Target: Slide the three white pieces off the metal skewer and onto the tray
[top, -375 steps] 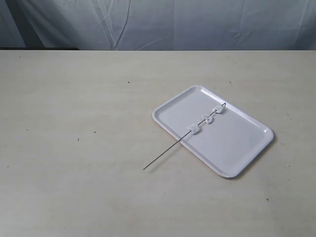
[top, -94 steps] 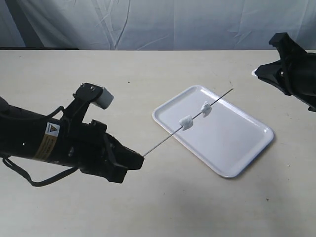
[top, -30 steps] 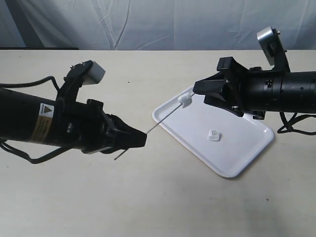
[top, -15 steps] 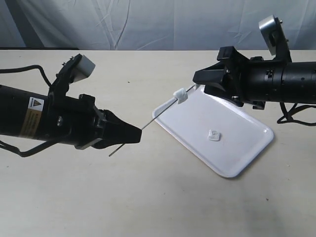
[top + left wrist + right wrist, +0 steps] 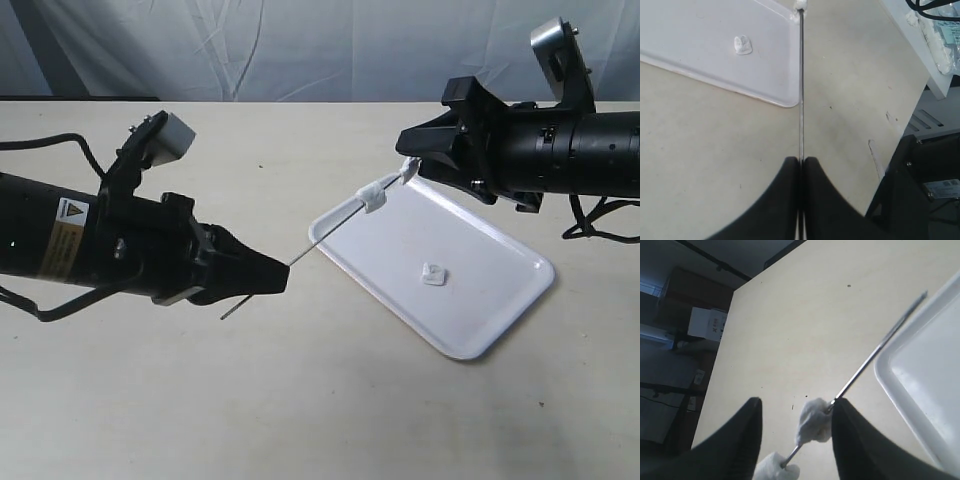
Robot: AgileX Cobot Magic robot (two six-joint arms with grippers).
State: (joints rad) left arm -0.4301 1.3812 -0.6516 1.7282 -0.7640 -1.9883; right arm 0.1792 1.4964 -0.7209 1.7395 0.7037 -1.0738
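My left gripper (image 5: 280,277) (image 5: 801,161) is shut on the metal skewer (image 5: 330,232) (image 5: 801,85), which slants up to the right over the tray's corner. One white piece (image 5: 372,198) sits on the skewer. A second white piece (image 5: 408,171) (image 5: 815,420) sits at the skewer's far end, between the open fingers of my right gripper (image 5: 410,163) (image 5: 797,402) and against one finger (image 5: 852,440). In the right wrist view another white piece (image 5: 775,471) is on the skewer (image 5: 875,352) beside it. The third white piece (image 5: 433,274) (image 5: 743,45) lies loose on the tray (image 5: 500,310) (image 5: 690,25) (image 5: 920,385).
The tray lies on a pale table (image 5: 320,400) with a grey cloth backdrop (image 5: 300,50) behind it. Both black arms reach in low over the table from either side. In the left wrist view a white slab (image 5: 932,45) lies near the table's edge.
My right gripper has lifted and drawn back slightly to the right, and a second piece now shows at its tips. My left gripper keeps its hold on the skewer. The piece on the tray has not moved.
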